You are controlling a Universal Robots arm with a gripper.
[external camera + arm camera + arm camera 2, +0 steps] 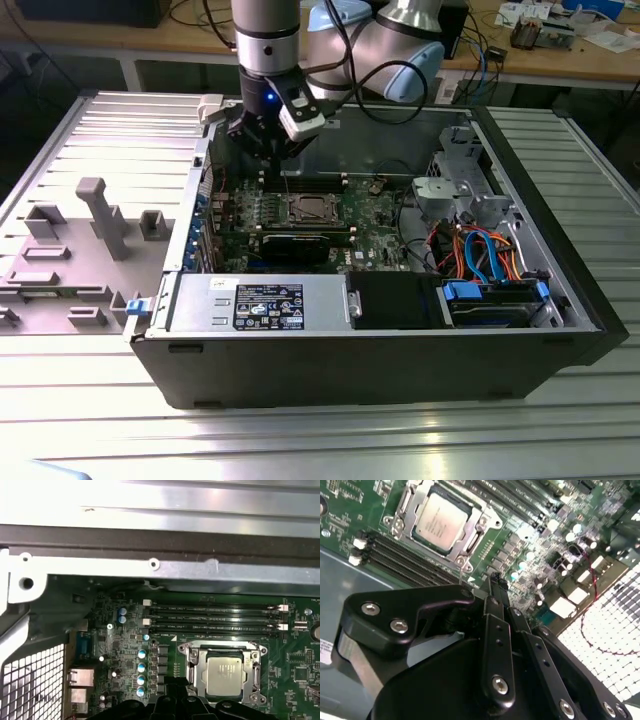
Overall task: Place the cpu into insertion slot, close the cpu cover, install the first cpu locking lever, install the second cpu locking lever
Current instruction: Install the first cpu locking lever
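Observation:
The cpu [441, 521] is a small square chip with a silver top. It lies flat in its socket on the green board, and also appears in the first wrist view [227, 675] and the exterior view [308, 208]. The cpu cover [482, 527] is a thin metal frame lying down around the chip, its window showing the chip's top. My gripper [495, 580] is shut with nothing between its fingers. It hangs over the board beside the socket, apart from the cover. In the exterior view the gripper [262, 165] is toward that view's left of the socket.
Black memory slots [215, 620] run alongside the socket. The open case's metal wall [160, 570] and a perforated panel [30, 680] are close by. A labelled power supply [270, 305], a drive bay [490, 300] and coloured cables [480, 250] fill the case's front. A grey fixture [100, 215] stands outside it.

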